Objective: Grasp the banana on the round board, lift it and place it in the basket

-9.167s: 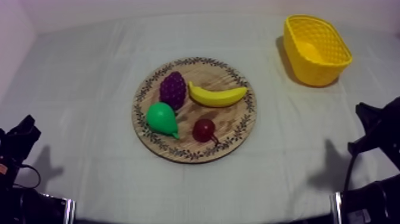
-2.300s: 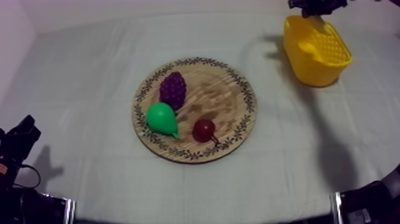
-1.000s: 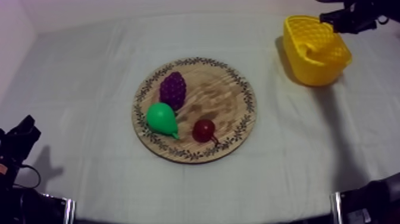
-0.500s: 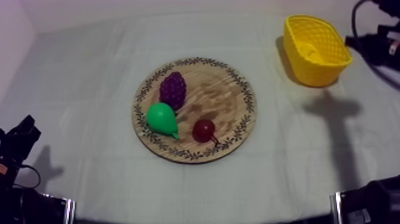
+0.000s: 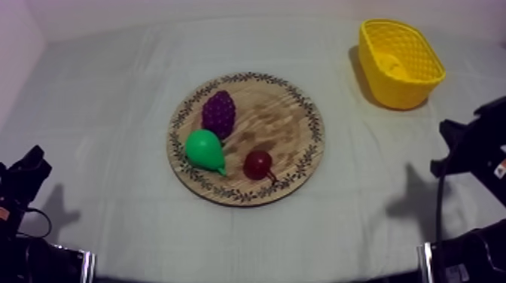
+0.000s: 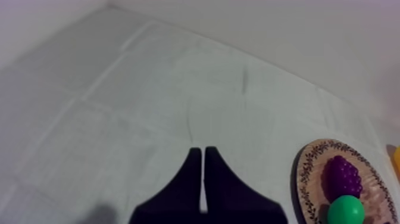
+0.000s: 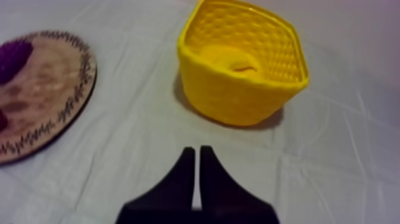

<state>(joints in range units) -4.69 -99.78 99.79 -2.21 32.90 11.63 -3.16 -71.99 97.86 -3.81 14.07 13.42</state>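
The banana [image 5: 391, 63] lies inside the yellow basket [image 5: 385, 87] at the table's far right; in the right wrist view the banana [image 7: 233, 59] rests on the floor of the basket [image 7: 232, 100]. My right gripper [image 7: 196, 151] is shut on nothing and hangs above the cloth in front of the basket. My right arm [image 5: 473, 144] sits at the right edge, below the basket. The wooden board [image 5: 285, 124] in the middle carries grapes [image 5: 219, 114], a pear [image 5: 204, 149] and a small red fruit [image 5: 258, 163]. My left gripper [image 6: 199, 152] is shut, resting at the lower left [image 5: 27, 178].
In the left wrist view the board's rim [image 6: 308, 173] with the grapes [image 6: 341, 175] and the pear [image 6: 345, 210] lies off to the side, beyond open cloth. The board [image 7: 50, 89] lies beside the basket in the right wrist view.
The banana has gone from the board into the basket. My right arm has drawn back from the basket's far side toward the near right edge. The left arm has not moved.
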